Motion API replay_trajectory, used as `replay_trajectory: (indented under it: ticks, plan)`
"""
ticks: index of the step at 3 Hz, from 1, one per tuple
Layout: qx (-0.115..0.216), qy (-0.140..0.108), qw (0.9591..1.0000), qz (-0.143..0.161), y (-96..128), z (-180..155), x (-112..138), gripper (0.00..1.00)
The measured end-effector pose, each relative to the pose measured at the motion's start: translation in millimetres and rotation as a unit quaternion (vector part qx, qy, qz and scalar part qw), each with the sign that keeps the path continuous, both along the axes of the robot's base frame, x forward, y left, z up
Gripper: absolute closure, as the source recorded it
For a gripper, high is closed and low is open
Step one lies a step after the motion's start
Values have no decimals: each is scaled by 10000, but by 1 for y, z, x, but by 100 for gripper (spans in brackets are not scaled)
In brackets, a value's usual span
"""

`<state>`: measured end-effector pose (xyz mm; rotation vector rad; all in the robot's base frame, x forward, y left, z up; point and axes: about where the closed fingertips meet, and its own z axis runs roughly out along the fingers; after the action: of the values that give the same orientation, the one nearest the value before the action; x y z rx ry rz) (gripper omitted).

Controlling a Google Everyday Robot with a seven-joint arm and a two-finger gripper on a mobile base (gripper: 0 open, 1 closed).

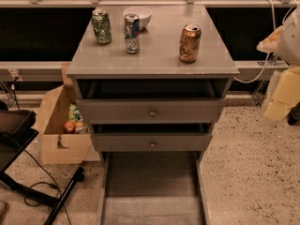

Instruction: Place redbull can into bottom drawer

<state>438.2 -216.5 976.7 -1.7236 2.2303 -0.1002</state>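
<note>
Only 1 camera view here, looking down at the front of a grey cabinet. The redbull can stands upright on the cabinet top, toward the front and a bit left of center. It's just in front of a white bowl, so close in this view that I can't tell whether they touch.

There are 3 cans up there in total. The green can is just left of the redbull can with a gap between them. The orange-gold can is well off to the right and nearer the front edge. All 3 are upright.

The bottom drawer is pulled way out toward the camera. It's a long shallow tray with rails down both sides, and its grey floor is in plain view. Above it are the 2 knobbed ones, the upper drawer and the middle drawer. Each sits slightly out with a dark gap over it.

The gripper is at the far right edge, a pale yellowish shape partly cut off by the frame. It's out past the cabinet's right side and well apart from the redbull can. It's released.

Left of the cabinet there's an open cardboard box on the speckled floor, with some stuff inside including a round red thing. Further left is a black stand.
</note>
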Motion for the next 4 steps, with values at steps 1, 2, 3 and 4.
replay_trajectory:
  ticks: [1,2,3,4]
  plan:
    - [0,0,10000,0,0,0,0,0]
    - [313,-252,9992,-28,8,-5,15,0]
    - [1028,-497,9933,-159,38,-33,60,0]
    - [1866,-761,9792,-248,71,-53,99,0]
